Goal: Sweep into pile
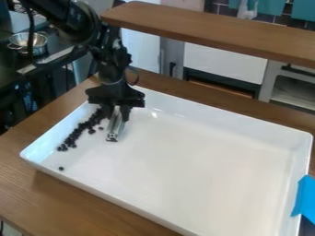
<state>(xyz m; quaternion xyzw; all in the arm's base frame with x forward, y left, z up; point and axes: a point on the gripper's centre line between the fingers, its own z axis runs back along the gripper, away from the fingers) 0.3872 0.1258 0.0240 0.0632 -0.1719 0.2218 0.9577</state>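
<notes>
Basically, dark pellets (92,122) straggle along the left side of the white tray (184,156), w/ one stray pellet (61,168) lower left of frame. Too quick a push or a tilted metal bar (115,127) could scatter some. Most sit just frame-left of & below gripper (117,113), clenched on bar.

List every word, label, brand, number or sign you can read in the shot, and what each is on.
No readable text.
White tray: none seen.
Blue tape: none seen.
Metal bar in the black gripper: none seen; any marking on the bar or gripper would be too small to read.
Wooden shelf: none seen.
Background, including the metal pot: too small and blurred to settle.
</notes>
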